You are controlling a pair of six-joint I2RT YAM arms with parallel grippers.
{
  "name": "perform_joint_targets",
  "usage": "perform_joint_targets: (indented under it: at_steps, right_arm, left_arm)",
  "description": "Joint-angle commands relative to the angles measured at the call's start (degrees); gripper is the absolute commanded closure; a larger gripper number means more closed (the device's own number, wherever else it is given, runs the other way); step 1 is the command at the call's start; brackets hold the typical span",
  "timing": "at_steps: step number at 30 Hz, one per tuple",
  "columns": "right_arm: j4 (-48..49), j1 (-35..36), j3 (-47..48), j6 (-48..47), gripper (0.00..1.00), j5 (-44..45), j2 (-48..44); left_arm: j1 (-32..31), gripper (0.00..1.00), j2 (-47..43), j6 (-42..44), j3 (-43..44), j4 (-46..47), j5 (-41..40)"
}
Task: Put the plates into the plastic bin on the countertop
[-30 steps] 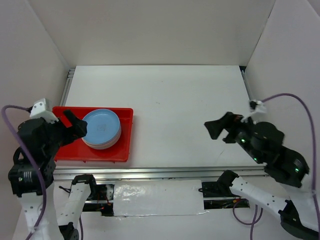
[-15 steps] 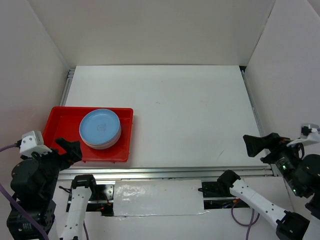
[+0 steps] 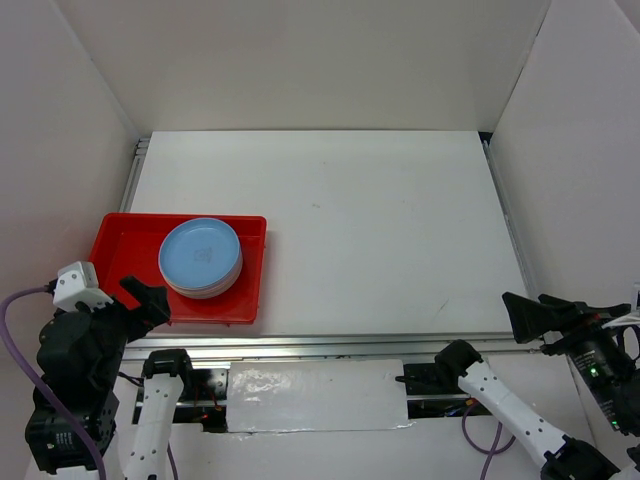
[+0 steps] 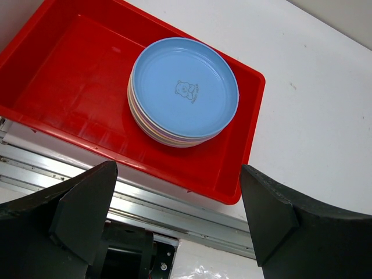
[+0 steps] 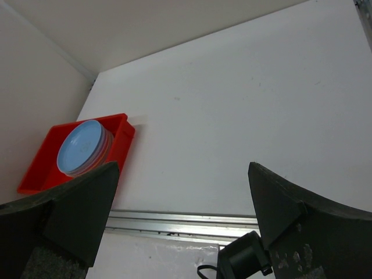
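1. The plates [image 3: 201,258] sit in one stack, blue on top, inside the red bin [image 3: 125,245] at the near-left corner of the worktop [image 3: 380,230].
2. The left pincer [image 3: 148,298] and right pincer [image 3: 528,316] both stand wide, holding nothing, at the near edge.
3. The plates look light, stiff and slick. They are probably best pinched across the raised rim, not the flat middle.

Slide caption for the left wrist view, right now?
Stacked plates, blue on top, sit in the red plastic bin on the countertop, framed by the open left gripper.
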Motion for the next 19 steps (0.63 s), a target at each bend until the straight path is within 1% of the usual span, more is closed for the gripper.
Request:
perform_joint_targets:
  at_steps: [1,8,19]
  right_arm:
    - [-1.3,-0.9,-1.1,-1.3,0.0,-1.9,1.1]
    - [-0.1,-1.6,-3.6,-0.4,0.0,-2.2,0.2]
    - [0.6,-3.8,-3.2,-0.8,0.0,-4.5,0.8]
  left_arm:
    - [-0.3,0.01,-0.7,0.0,1.3,1.7,-0.2]
    - [-0.3,0.01,-0.7,0.0,0.8,2.2,1.0]
    - [-0.6,0.01,0.0,0.1,1.2,2.3,1.3]
